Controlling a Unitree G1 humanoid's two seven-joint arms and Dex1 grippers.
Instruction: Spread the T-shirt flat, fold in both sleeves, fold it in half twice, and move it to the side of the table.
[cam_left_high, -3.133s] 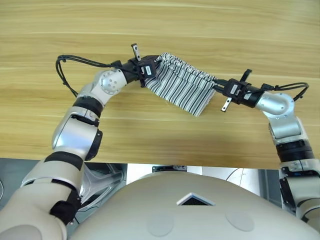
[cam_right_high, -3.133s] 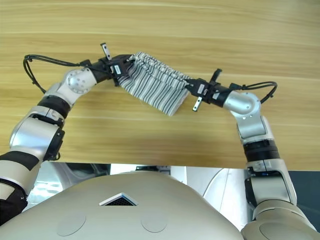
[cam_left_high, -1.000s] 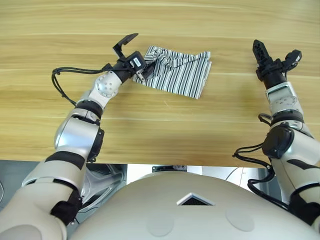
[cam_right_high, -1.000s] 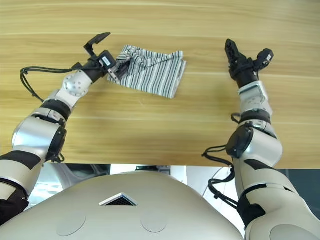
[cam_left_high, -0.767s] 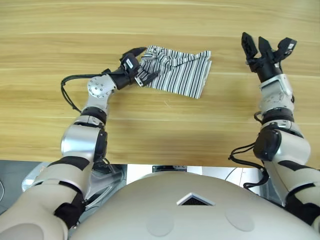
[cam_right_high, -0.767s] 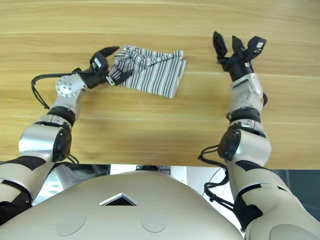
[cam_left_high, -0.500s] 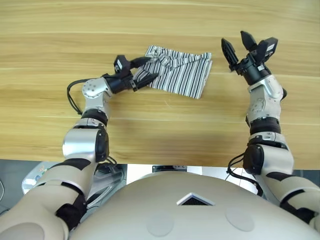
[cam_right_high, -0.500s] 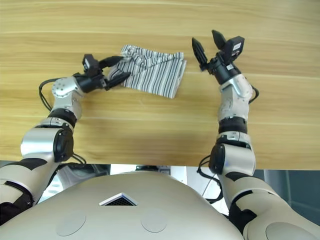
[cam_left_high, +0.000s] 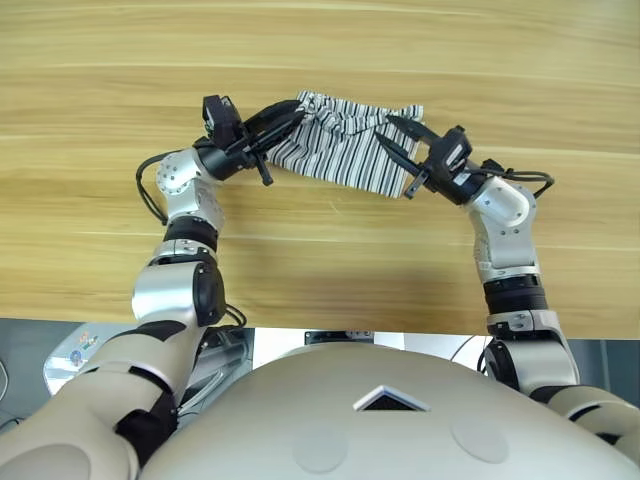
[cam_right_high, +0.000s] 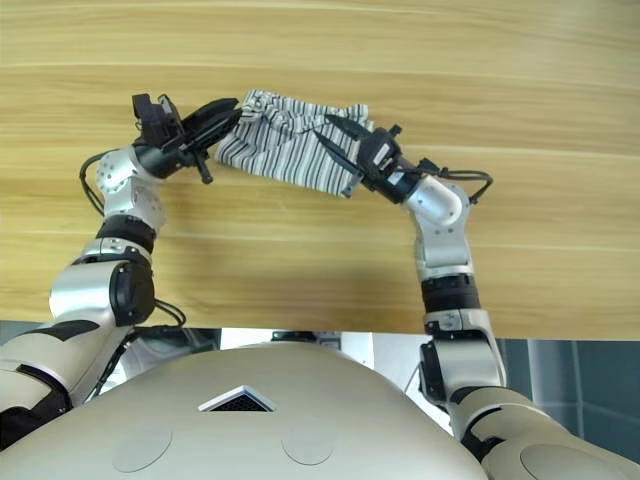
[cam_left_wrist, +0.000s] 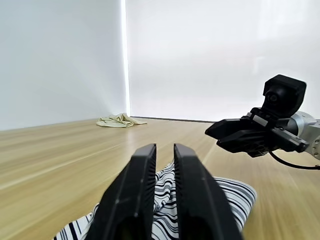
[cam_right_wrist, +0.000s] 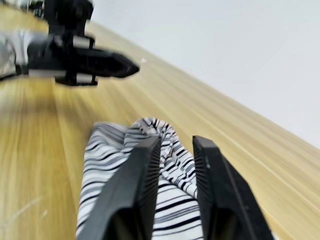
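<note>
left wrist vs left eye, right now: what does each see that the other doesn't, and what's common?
Left wrist adds: a crumpled beige cloth lying far back on the table, and the white walls behind it.
Left eye adds: the table's near edge and the top-down layout, with the left gripper and right gripper at opposite ends of the T-shirt.
Shared: the striped T-shirt bundled small on the wooden tabletop, and both grippers, nearly shut.

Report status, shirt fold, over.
Left end effector nearly shut, empty, at left edge of T-shirt. Right end effector nearly shut over its right edge. Folded, far edge rumpled. Beige cloth far off, no obstacle.
</note>
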